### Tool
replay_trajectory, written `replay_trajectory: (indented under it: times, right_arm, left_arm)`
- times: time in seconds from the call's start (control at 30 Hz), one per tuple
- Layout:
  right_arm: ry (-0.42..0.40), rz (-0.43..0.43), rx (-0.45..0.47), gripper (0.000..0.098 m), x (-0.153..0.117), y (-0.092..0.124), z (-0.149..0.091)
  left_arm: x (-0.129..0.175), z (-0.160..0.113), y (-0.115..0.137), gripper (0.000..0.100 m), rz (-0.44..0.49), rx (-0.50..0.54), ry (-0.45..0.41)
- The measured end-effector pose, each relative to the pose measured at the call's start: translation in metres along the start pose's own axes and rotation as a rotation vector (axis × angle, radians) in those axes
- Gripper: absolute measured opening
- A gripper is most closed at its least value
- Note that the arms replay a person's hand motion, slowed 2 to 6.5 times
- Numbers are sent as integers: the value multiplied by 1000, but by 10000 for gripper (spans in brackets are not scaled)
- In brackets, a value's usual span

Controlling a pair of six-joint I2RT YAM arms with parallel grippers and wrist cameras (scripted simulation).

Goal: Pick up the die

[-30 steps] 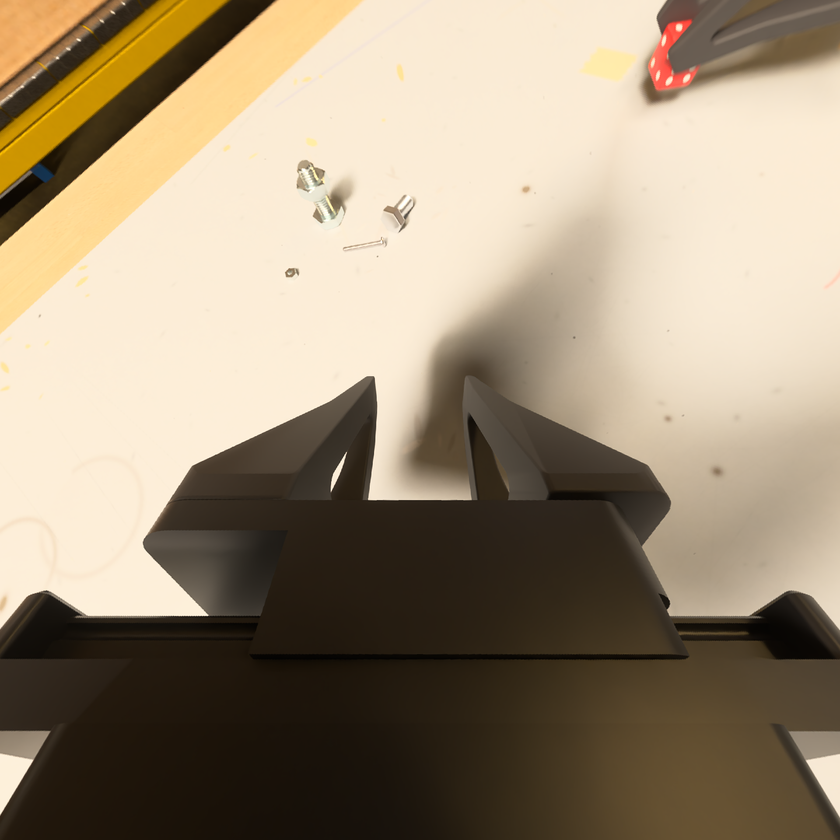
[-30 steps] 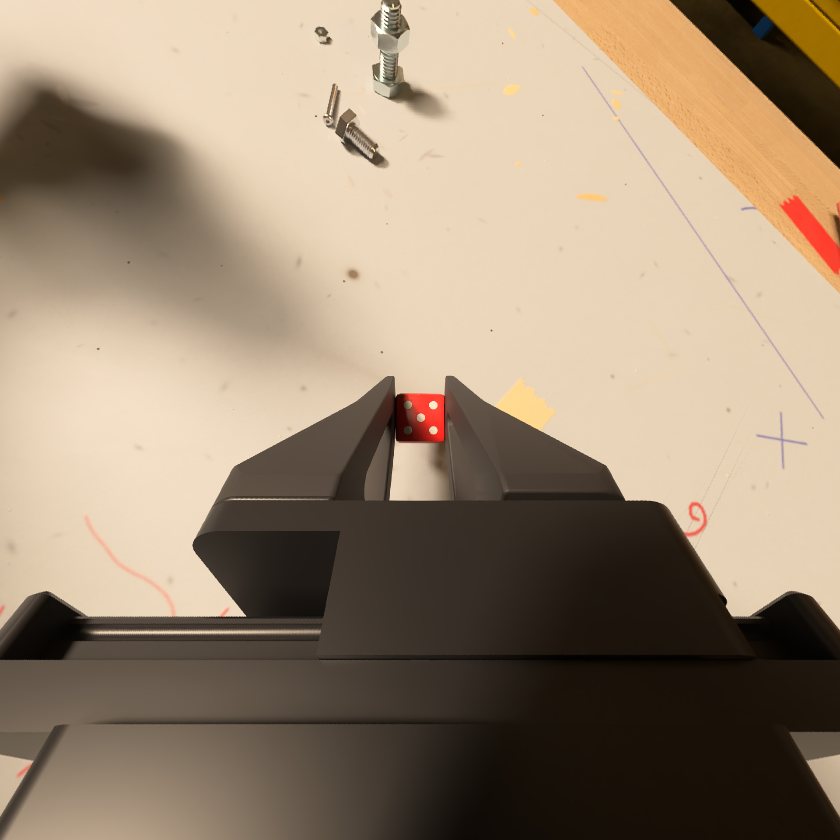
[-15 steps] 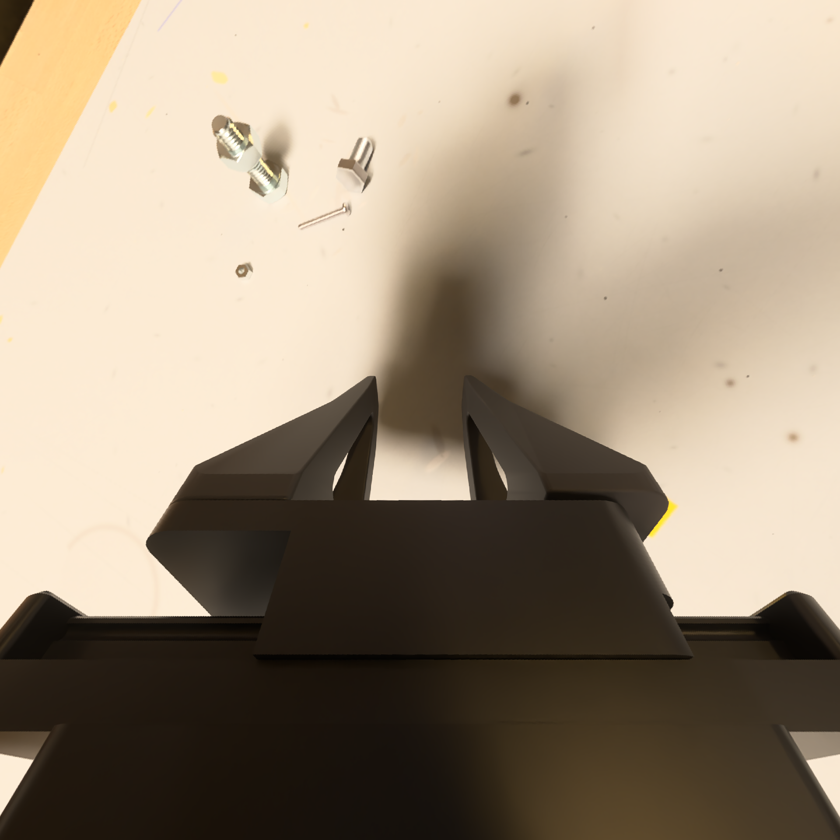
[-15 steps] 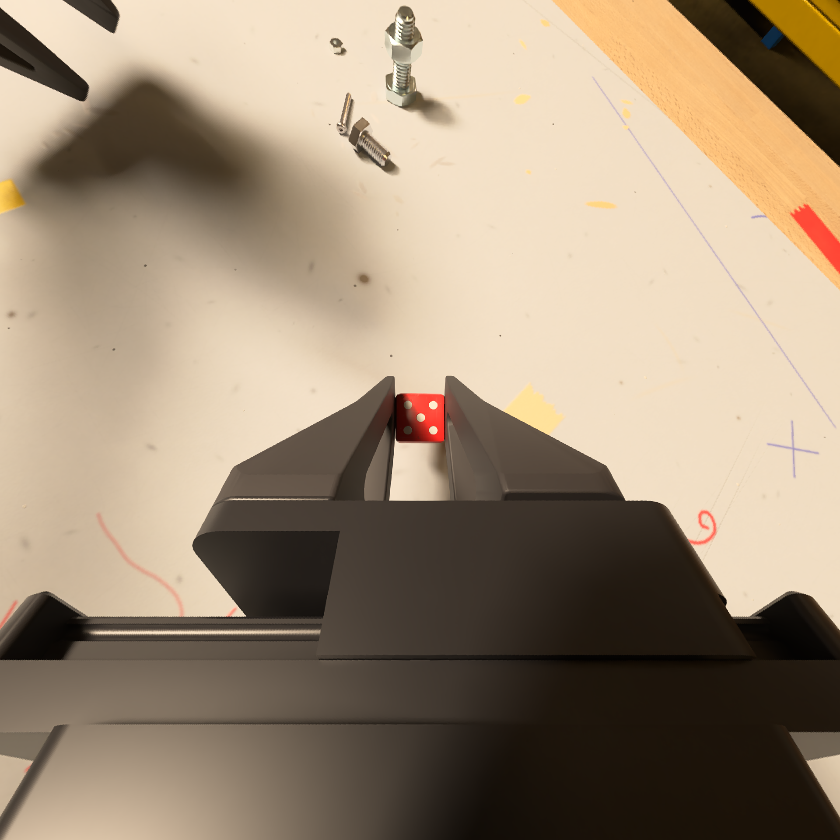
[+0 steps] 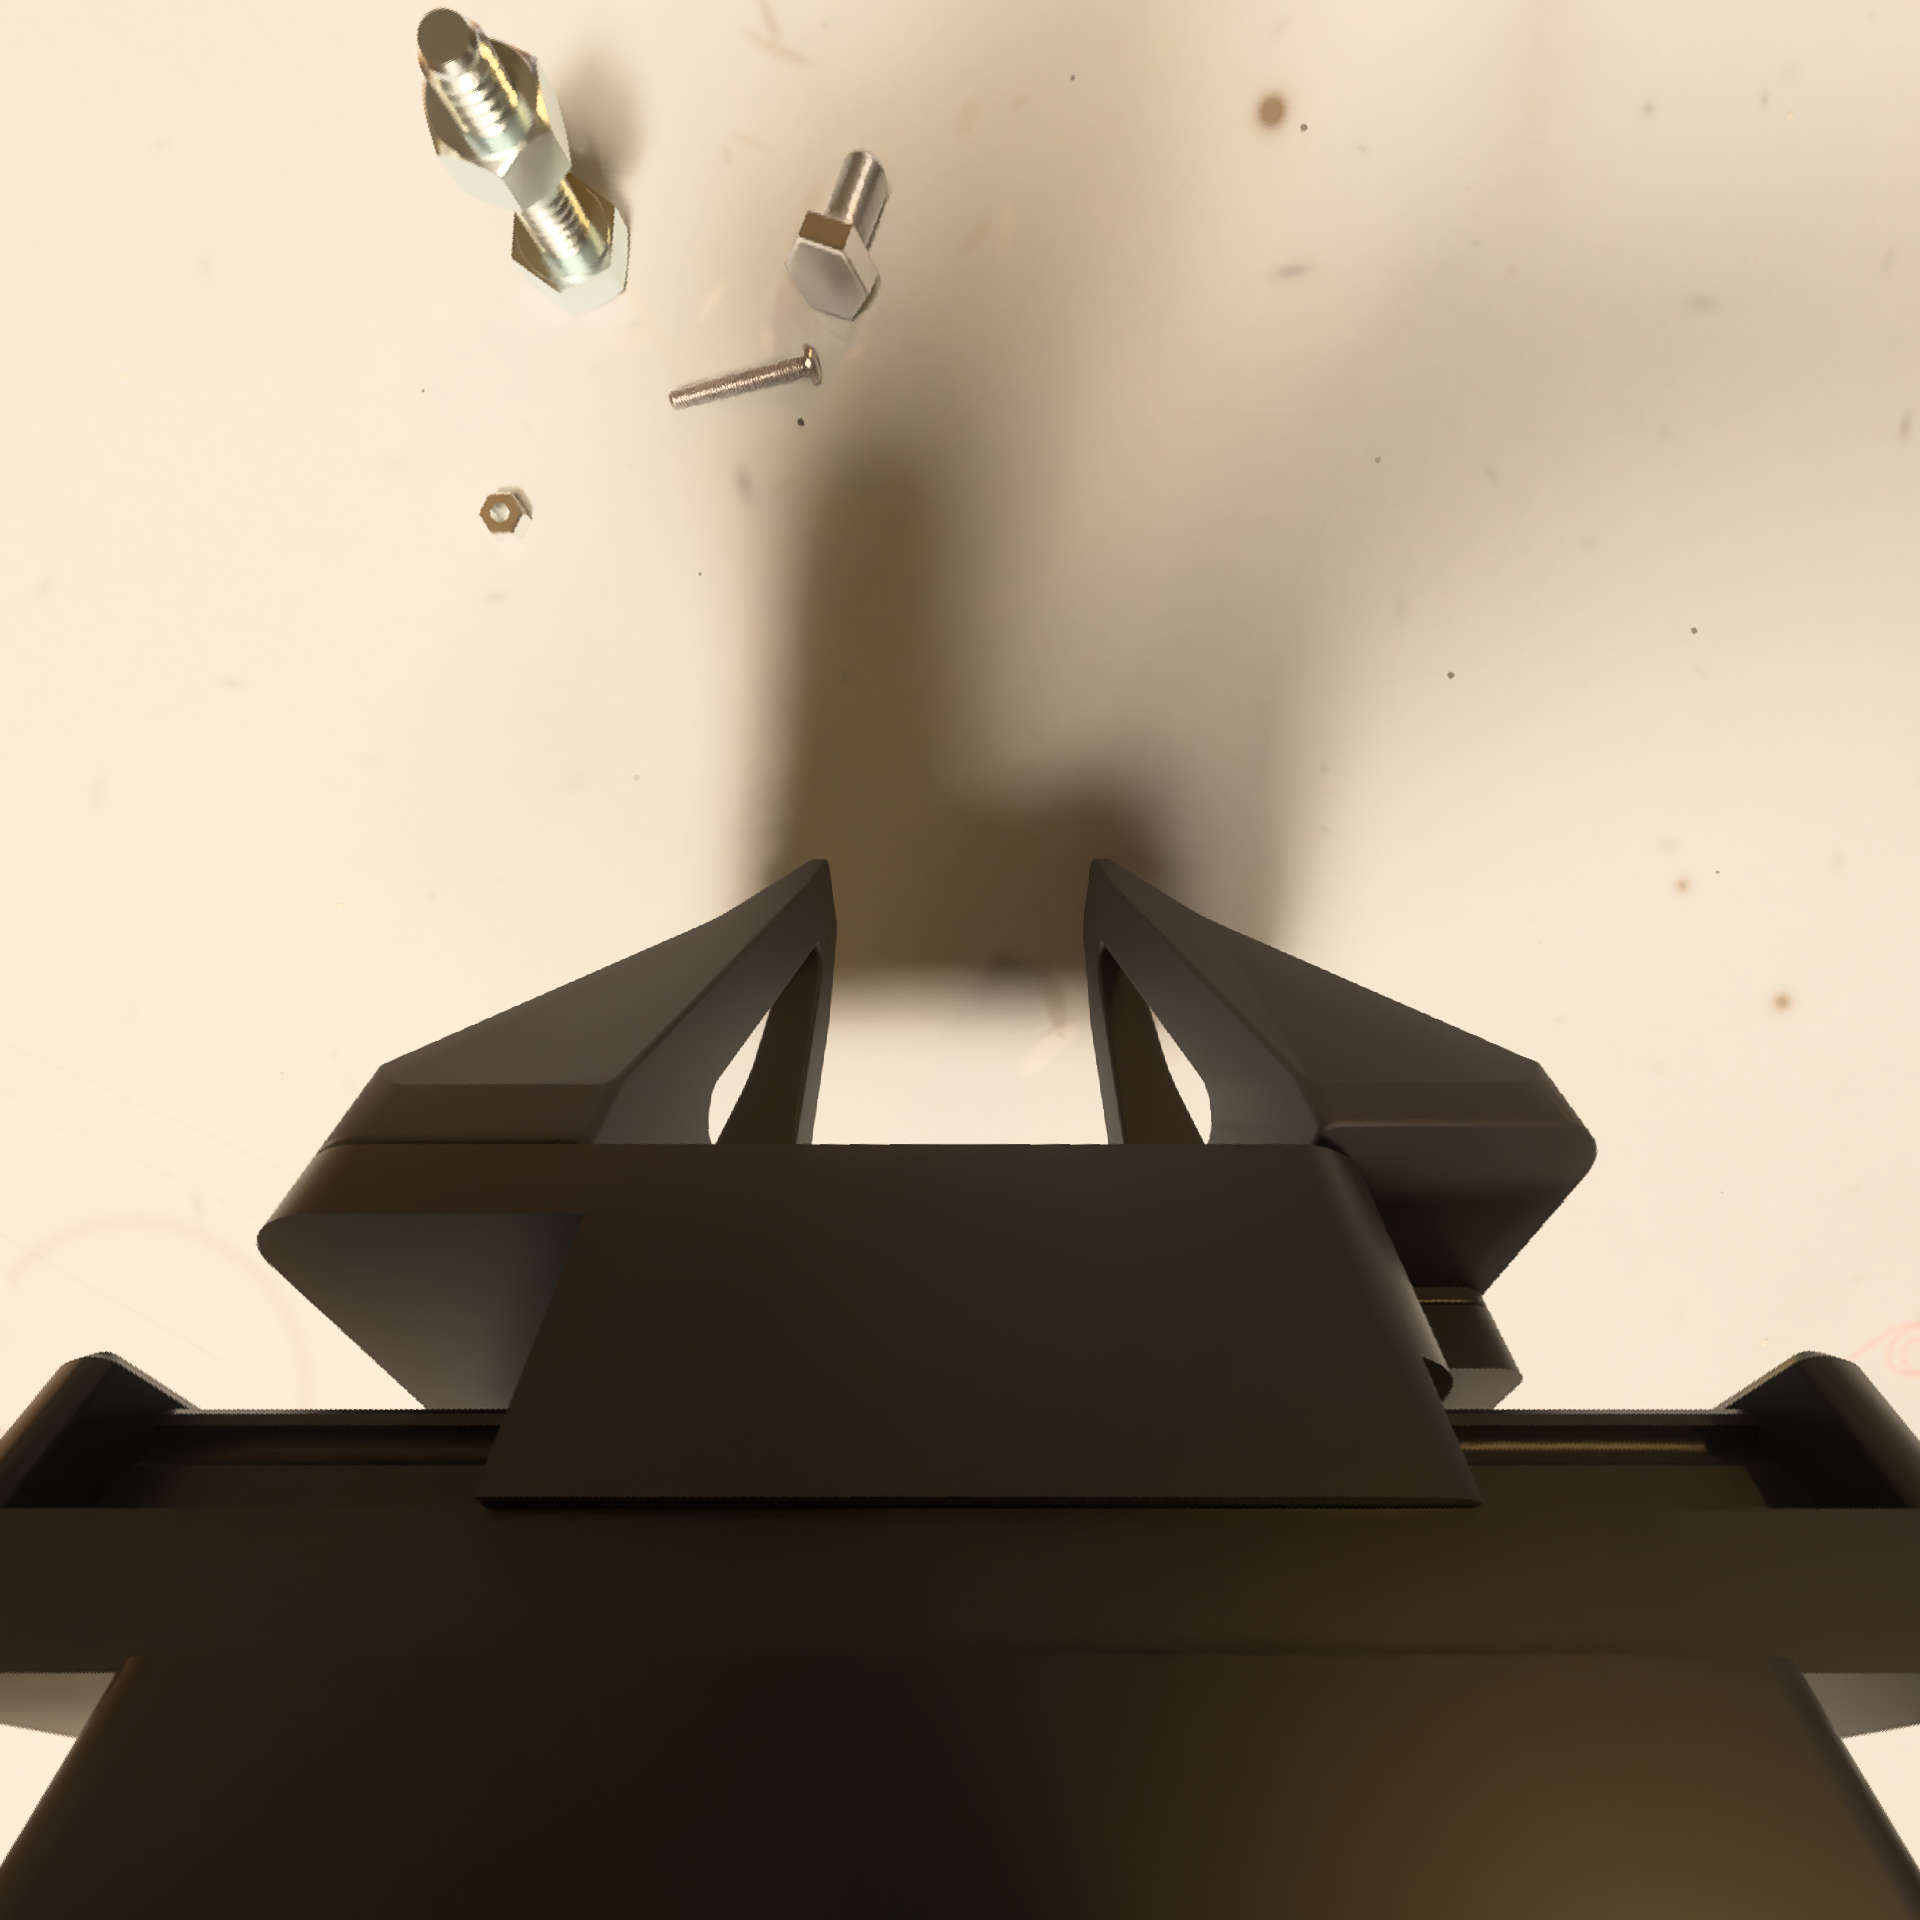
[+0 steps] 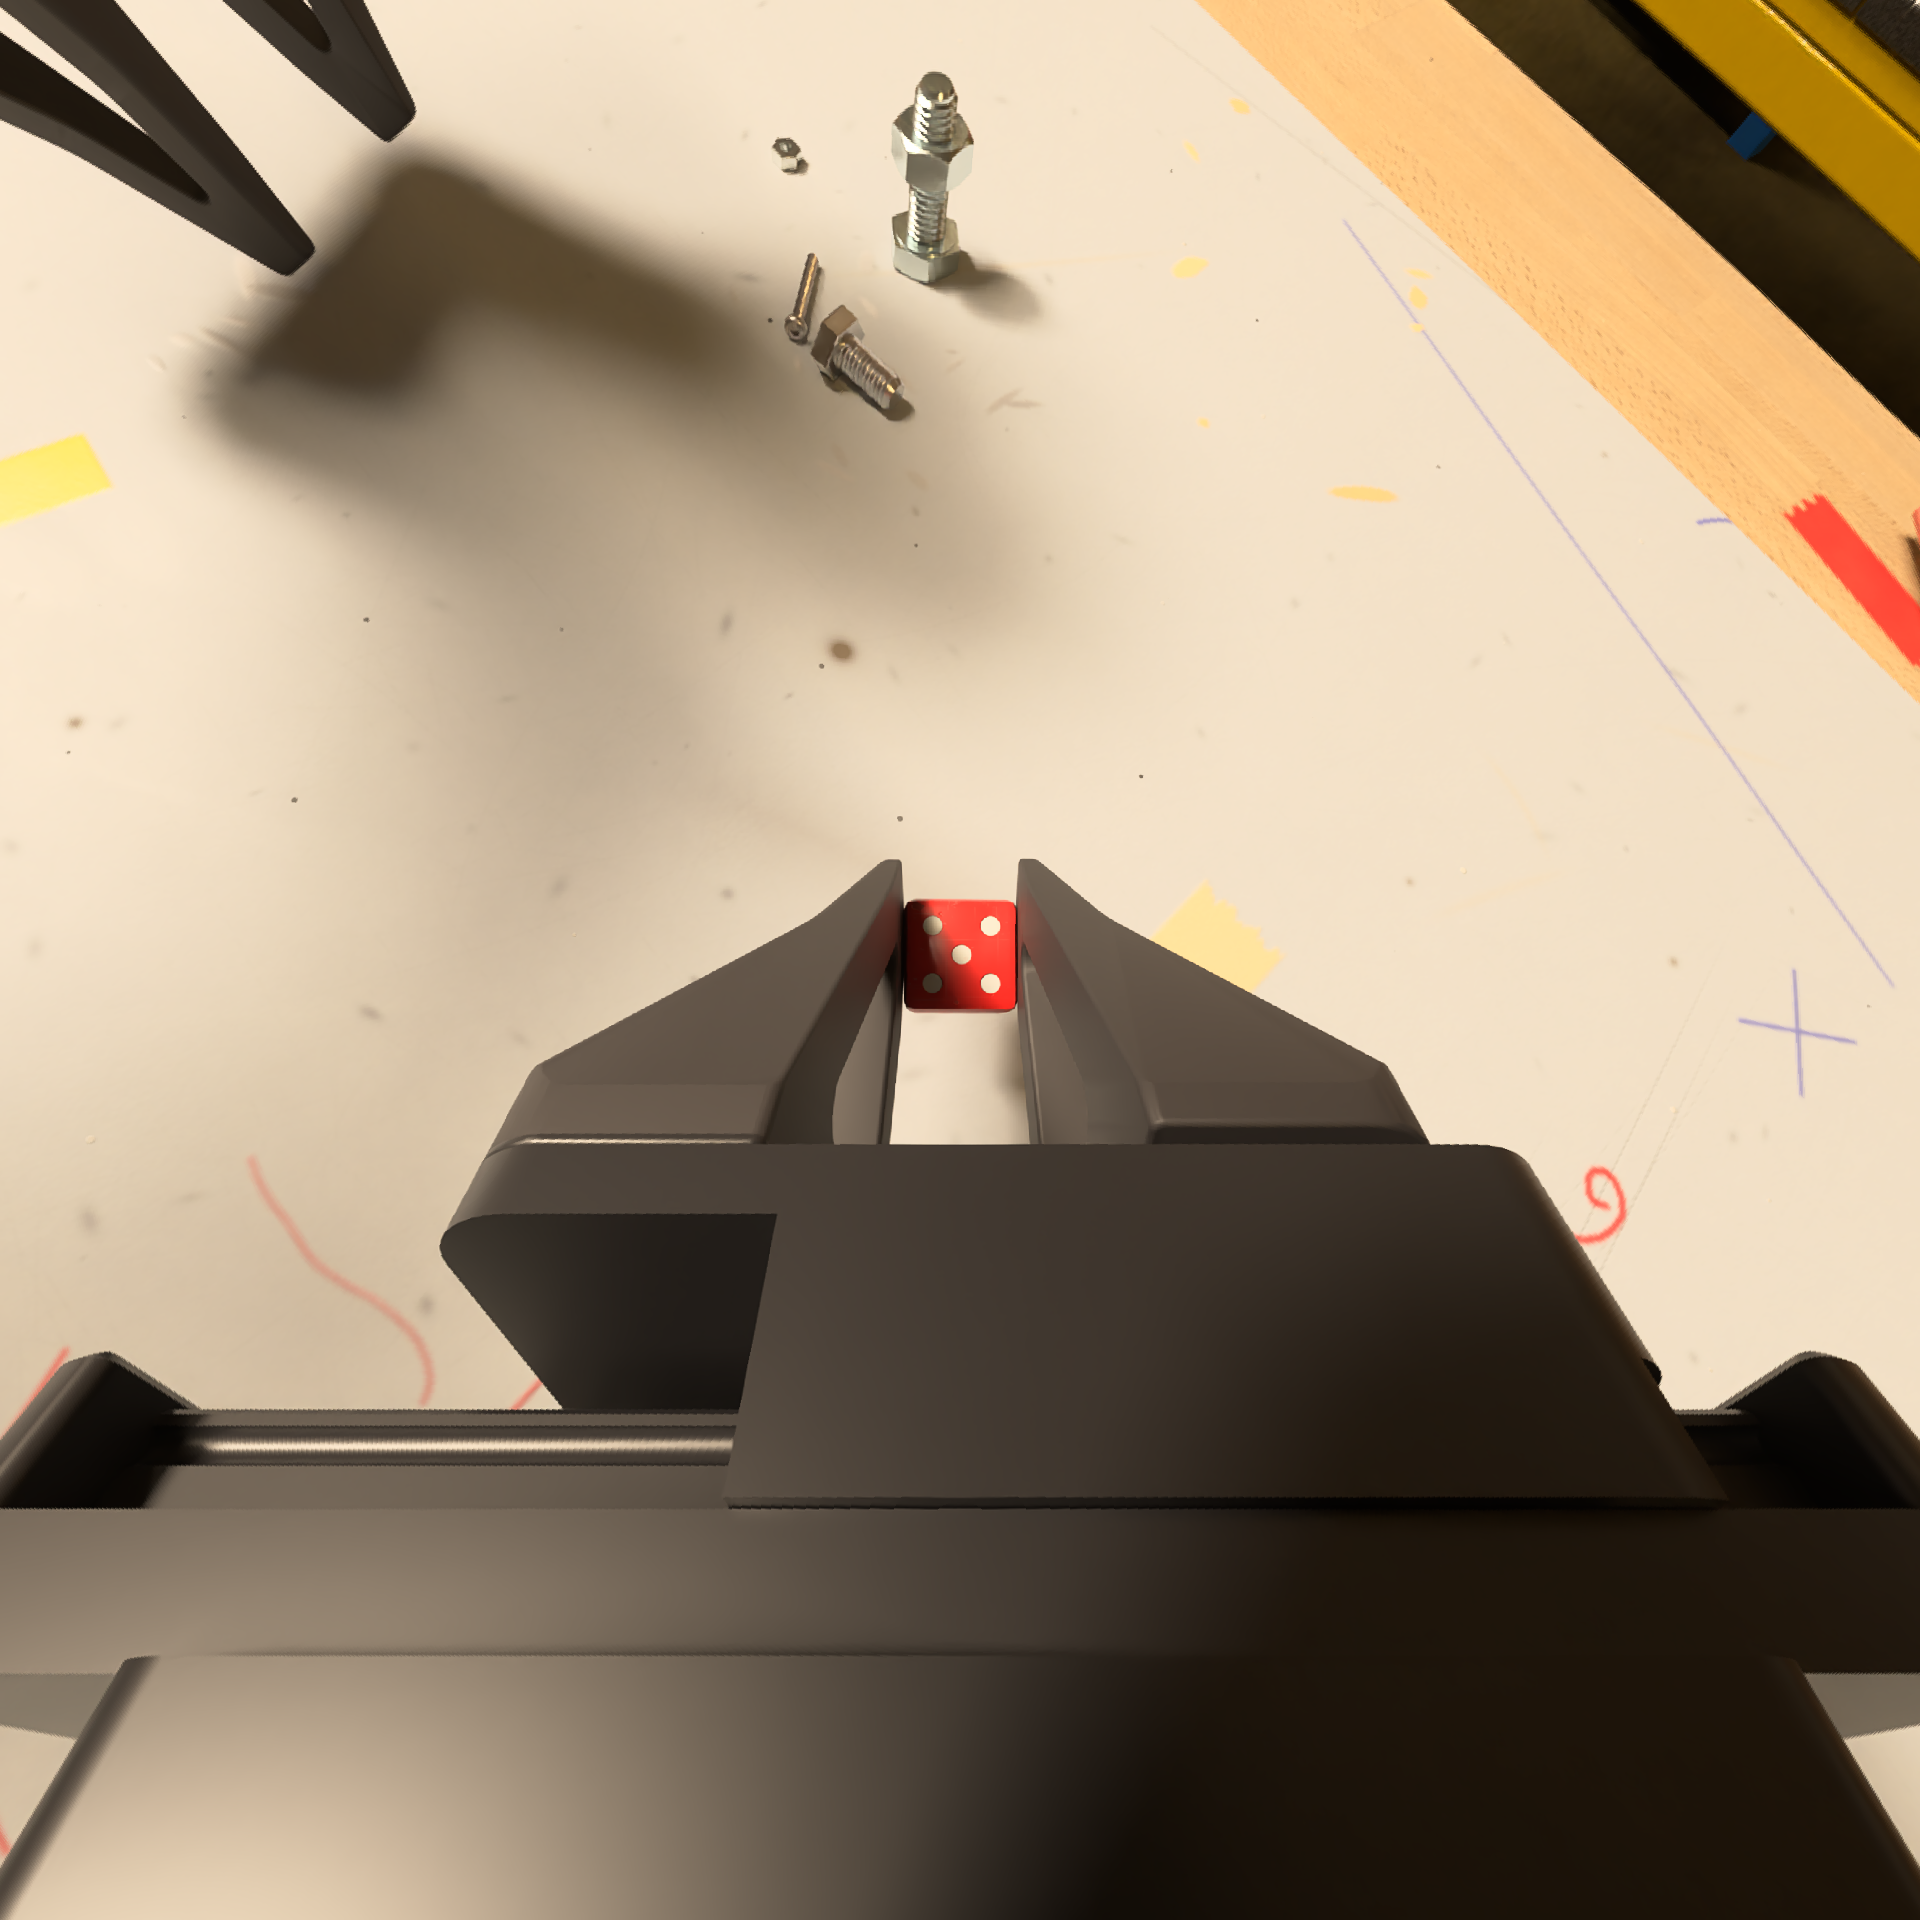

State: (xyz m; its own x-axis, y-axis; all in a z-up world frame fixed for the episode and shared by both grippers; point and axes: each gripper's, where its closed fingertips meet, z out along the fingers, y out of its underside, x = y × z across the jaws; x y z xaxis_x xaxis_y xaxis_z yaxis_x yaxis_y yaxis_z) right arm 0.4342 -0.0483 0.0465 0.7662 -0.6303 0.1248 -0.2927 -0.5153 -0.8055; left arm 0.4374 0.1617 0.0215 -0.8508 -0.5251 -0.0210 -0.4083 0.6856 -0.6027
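A red die [image 6: 959, 954] with white pips sits clamped between the two black fingers of my right gripper [image 6: 959, 883], held above the cream table. The face toward the camera shows a cross of pips. My left gripper [image 5: 959, 883] is open and empty, close above bare table; its fingers also show at the top left of the right wrist view [image 6: 208, 135]. The die is not in the left wrist view.
A large bolt with nuts [image 5: 520, 203] [image 6: 930, 177], a short hex bolt [image 5: 836, 255] [image 6: 854, 353], a thin screw [image 5: 743, 379] [image 6: 802, 296] and a small nut [image 5: 506, 511] [image 6: 790, 154] lie ahead. A wooden edge strip [image 6: 1621, 312] with red tape [image 6: 1860, 571] runs at right. Yellow tape pieces [image 6: 47, 478] [image 6: 1216, 935] lie on the table.
My left gripper has moved toward the bolts and lower, its jaws a little wider; it has entered the right wrist view. My right gripper has risen with the die held.
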Motion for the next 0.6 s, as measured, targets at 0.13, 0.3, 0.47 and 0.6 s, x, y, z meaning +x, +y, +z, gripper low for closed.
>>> replay_trajectory:
  times: [0.13, 0.3, 0.47, 0.6]
  right_arm:
    - [0, 1, 6, 181, 1, 0, -1]
    - [-3, 2, 14, 181, 2, -1, -3]
    - [-6, 1, 25, 181, 2, -2, -5]
    - [-9, 0, 35, 181, 1, -4, -6]
  left_arm:
    - [-1, -1, 2, 367, -5, -11, 8]
    - [-1, 0, 4, 241, 16, -29, -2]
    - [8, 0, 2, 153, 42, -32, 11]
    - [23, 2, -1, 148, 59, -20, 52]
